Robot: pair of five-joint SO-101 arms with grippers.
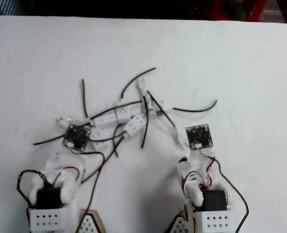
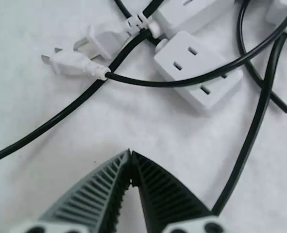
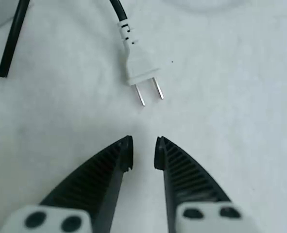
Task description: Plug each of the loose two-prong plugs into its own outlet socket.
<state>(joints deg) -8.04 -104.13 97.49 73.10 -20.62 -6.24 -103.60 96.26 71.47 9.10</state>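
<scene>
On the table (image 1: pixel 240 58), sockets (image 1: pixel 133 125) and plugs (image 1: pixel 160 107) lie tangled mid-frame; left arm (image 1: pixel 48 194) lower left, right arm (image 1: pixel 206 196) lower right.

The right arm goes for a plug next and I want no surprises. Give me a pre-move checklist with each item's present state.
1. Right end effector open: ok, narrowly.
2. Plug before it lies loose, prongs toward it: ok.
3. Left end effector empty: ok, shut on nothing.
4. Outlet socket unobstructed: not ok, a black cord crosses it.
5. Socket within the right arm's reach: cannot tell.
</scene>
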